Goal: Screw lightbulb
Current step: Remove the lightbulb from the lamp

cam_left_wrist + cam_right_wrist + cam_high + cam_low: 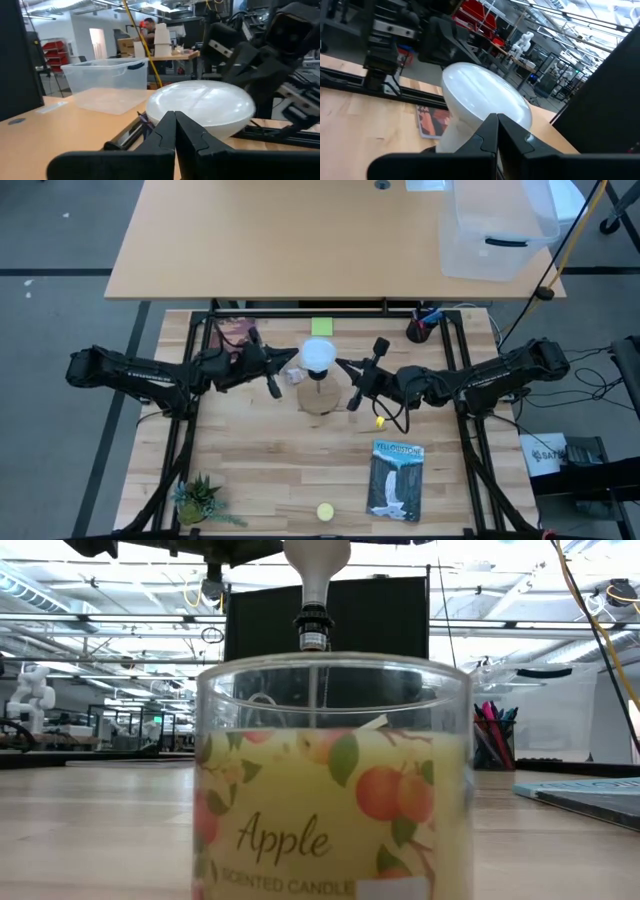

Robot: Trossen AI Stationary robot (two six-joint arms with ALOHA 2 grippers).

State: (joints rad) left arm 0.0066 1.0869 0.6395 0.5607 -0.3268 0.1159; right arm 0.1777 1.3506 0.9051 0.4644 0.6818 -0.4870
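Observation:
The lightbulb [318, 355] stands upright with its white dome up. Its screw end sits in the black socket [314, 637] of the round wooden base [322, 400] at mid-table. My left gripper [297, 364] is shut, level, at the dome's left side, and its own view shows the dome [200, 107] just past the fingertips [170, 125]. My right gripper [340, 364] is shut, level, at the bulb's right side, with its tips in front of the dome's underside [470, 107]. My left gripper comes level from the table's left, its shut tips right at the dome's side [165, 112]; I cannot tell whether they touch it. My right gripper comes level from the table's right, its shut tips at the bulb just under the dome [465, 125]; whether they touch cannot be told.
An apple candle jar [330, 780] stands at the near edge and fills the low view. A book [396, 480], a small plant [200, 502] and a pen cup [422, 325] sit around. A clear bin [495, 230] stands on the far table.

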